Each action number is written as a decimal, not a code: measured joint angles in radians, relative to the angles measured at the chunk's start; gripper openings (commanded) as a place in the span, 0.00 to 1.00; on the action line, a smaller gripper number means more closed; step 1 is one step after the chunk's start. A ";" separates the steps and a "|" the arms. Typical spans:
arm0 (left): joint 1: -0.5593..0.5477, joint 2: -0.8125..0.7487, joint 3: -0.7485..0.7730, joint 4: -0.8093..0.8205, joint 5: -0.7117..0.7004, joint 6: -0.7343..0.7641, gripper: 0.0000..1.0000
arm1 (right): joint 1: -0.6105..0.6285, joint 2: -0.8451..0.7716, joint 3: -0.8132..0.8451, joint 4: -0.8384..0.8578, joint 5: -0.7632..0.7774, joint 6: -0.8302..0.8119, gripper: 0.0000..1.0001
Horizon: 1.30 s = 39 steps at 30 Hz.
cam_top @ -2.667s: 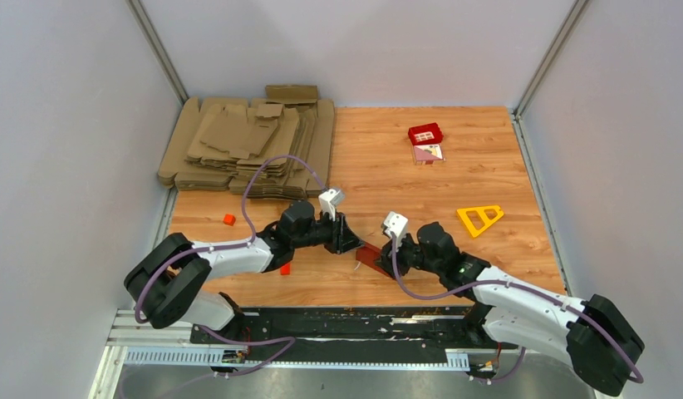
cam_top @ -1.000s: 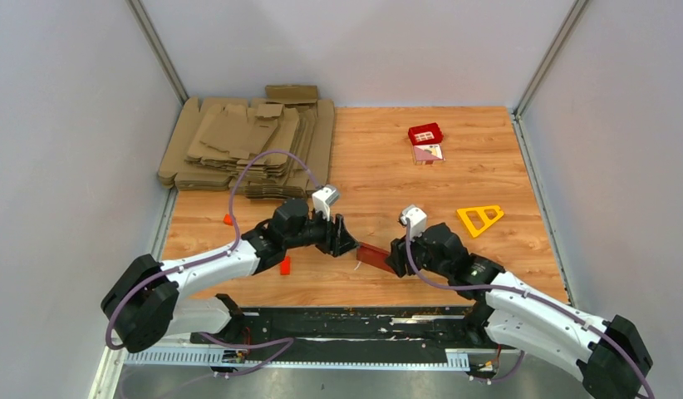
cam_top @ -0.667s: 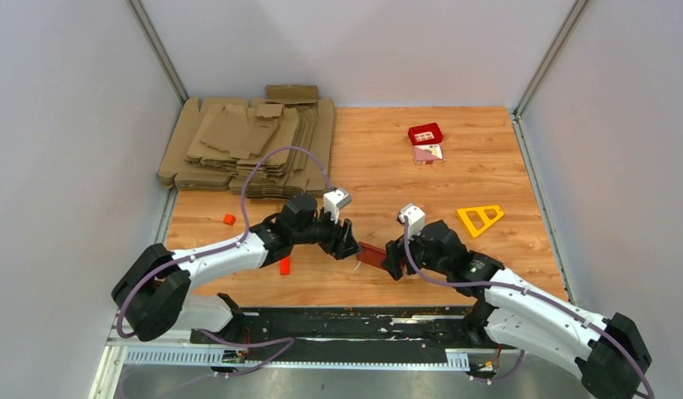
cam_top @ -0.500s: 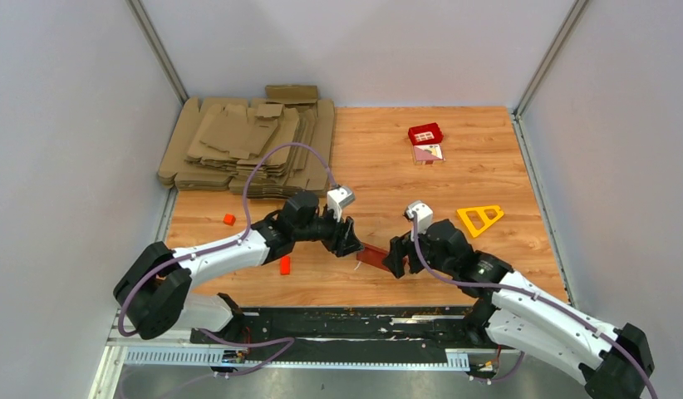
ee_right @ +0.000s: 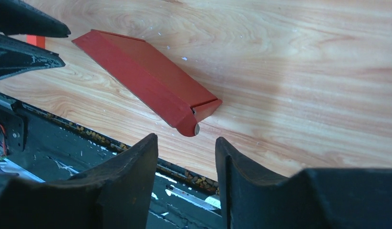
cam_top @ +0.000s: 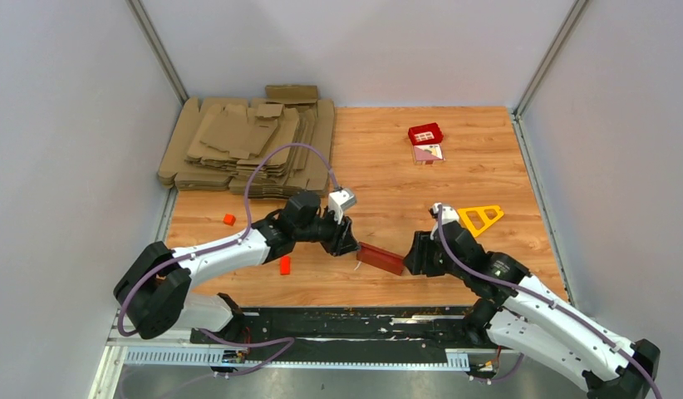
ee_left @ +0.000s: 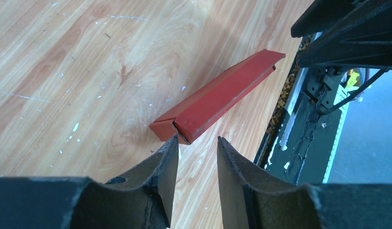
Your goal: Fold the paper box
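The paper box (cam_top: 380, 258) is a long, slim, bright red folded piece lying on the wooden table near its front edge, between my two arms. My left gripper (cam_top: 351, 244) is at the box's left end. In the left wrist view the left gripper (ee_left: 197, 140) stands open, and the box (ee_left: 218, 95) begins just past the tip of one finger (ee_left: 169, 157). My right gripper (cam_top: 411, 256) is a little way off the box's right end. In the right wrist view the right gripper (ee_right: 186, 140) is open with nothing in it, and the box (ee_right: 146, 78) lies just ahead, apart from the tips.
A pile of flat brown cardboard sheets (cam_top: 247, 145) fills the back left. A small red windowed tile (cam_top: 425, 133) and a pink card (cam_top: 428, 153) sit at the back right, with a yellow triangle frame (cam_top: 479, 218) nearer. Two small orange blocks (cam_top: 228, 219) (cam_top: 284, 265) lie left. A black rail (cam_top: 346, 320) borders the front edge.
My right gripper has drawn back to the right, away from the box's end. The left gripper shifted slightly right a second ago and has held since. The box rests on the table.
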 measured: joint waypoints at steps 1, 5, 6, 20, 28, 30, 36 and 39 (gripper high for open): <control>-0.003 0.000 0.000 -0.005 -0.005 0.001 0.43 | 0.000 -0.005 0.000 -0.012 0.005 0.016 0.44; -0.018 0.000 0.000 -0.016 -0.023 0.009 0.43 | 0.000 -0.011 0.000 -0.026 0.023 0.055 0.42; -0.022 0.000 0.000 -0.018 -0.027 0.011 0.43 | 0.000 -0.009 0.000 -0.026 0.026 0.060 0.42; -0.046 0.052 0.000 -0.002 -0.073 0.009 0.44 | 0.000 0.090 -0.010 0.043 0.011 0.074 0.33; -0.053 0.077 0.000 0.012 -0.081 0.006 0.42 | 0.000 0.105 -0.026 0.113 0.007 0.077 0.25; -0.054 0.080 0.000 0.019 -0.088 0.003 0.41 | 0.000 0.113 -0.027 0.122 0.007 0.081 0.24; -0.061 0.093 0.000 0.036 -0.119 -0.004 0.35 | 0.000 0.116 -0.027 0.124 0.008 0.108 0.13; -0.068 0.096 0.005 0.035 -0.137 -0.003 0.33 | 0.000 0.100 -0.033 0.122 0.012 0.117 0.09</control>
